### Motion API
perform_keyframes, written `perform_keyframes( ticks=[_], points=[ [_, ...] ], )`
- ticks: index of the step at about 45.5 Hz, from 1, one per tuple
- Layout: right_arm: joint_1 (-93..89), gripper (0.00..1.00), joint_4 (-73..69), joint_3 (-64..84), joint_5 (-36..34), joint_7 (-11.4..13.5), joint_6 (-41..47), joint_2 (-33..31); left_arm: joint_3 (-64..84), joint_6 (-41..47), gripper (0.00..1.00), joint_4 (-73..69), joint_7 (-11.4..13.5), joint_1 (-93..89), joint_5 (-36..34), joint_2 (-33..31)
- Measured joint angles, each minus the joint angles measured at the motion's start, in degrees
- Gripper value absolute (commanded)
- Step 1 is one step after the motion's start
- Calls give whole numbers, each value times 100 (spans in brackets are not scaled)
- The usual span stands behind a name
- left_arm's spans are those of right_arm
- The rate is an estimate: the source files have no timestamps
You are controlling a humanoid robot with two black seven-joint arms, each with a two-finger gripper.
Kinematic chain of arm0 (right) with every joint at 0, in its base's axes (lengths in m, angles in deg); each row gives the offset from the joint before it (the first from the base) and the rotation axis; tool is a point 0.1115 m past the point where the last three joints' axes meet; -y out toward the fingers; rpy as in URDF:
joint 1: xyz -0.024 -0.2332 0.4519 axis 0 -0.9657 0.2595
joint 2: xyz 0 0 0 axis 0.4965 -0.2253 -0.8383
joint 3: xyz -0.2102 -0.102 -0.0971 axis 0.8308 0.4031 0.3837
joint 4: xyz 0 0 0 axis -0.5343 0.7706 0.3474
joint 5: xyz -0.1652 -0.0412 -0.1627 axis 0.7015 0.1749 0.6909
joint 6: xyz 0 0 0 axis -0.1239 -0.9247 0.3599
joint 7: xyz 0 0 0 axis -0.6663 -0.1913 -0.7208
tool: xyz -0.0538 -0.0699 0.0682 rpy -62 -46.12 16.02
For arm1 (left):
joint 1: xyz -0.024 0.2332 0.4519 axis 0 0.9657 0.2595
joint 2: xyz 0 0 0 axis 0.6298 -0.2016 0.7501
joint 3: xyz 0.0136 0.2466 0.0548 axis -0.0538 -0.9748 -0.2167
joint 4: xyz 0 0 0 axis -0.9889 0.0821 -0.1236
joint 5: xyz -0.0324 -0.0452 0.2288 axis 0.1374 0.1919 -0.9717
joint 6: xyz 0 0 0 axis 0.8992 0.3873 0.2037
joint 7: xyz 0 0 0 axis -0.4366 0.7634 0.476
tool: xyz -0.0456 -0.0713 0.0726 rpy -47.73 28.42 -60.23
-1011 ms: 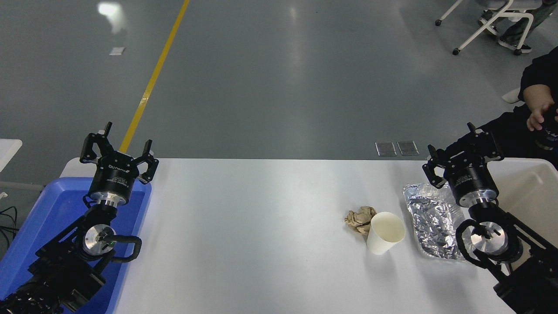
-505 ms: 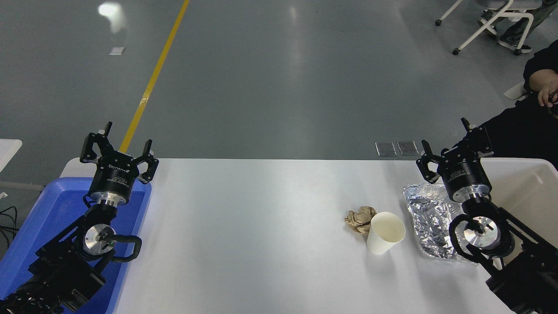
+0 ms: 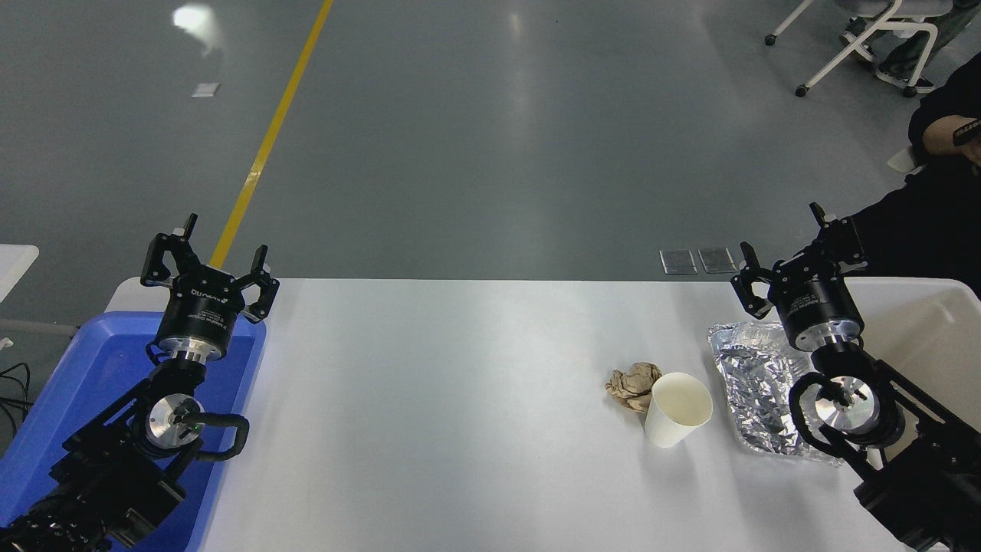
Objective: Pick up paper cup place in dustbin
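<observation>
The cream-white paper cup (image 3: 676, 410) stands on the white table right of centre, its round rim tilted toward me. The off-white dustbin (image 3: 931, 326) sits at the table's right edge, partly behind my right arm. My right gripper (image 3: 797, 249) hangs open over the table's far edge, well behind and to the right of the cup, with nothing between its fingers. My left gripper (image 3: 208, 253) is parked open at the far left, above the blue tray.
A crumpled brown paper ball (image 3: 633, 383) touches the cup's left side. A crinkled silver foil tray (image 3: 759, 387) lies between cup and dustbin, under my right arm. The blue tray (image 3: 84, 383) sits at the left edge. A person in black (image 3: 931, 207) sits at the far right.
My right gripper has barely moved and is still over the table's far edge. The person's hand has lifted upward. The cup has not moved.
</observation>
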Motion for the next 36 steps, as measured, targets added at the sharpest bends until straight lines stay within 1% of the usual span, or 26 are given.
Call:
perform_keyframes(
  ticks=[10, 16, 27, 36],
  points=[
    [484, 100, 254, 775, 1, 4, 6, -386, 0, 0, 98, 0, -1, 0, 0, 0],
    [1013, 100, 543, 1735, -84, 7, 13, -730, 0, -2, 98, 0, -1, -1, 0, 2],
    [2170, 100, 788, 3831, -780, 7, 48, -1347, 0, -3, 98, 0, -2, -2, 0, 1],
    [3166, 100, 818, 5664, -1105, 13, 75, -1589, 0, -3, 98, 0, -4, -2, 0, 1]
  ],
)
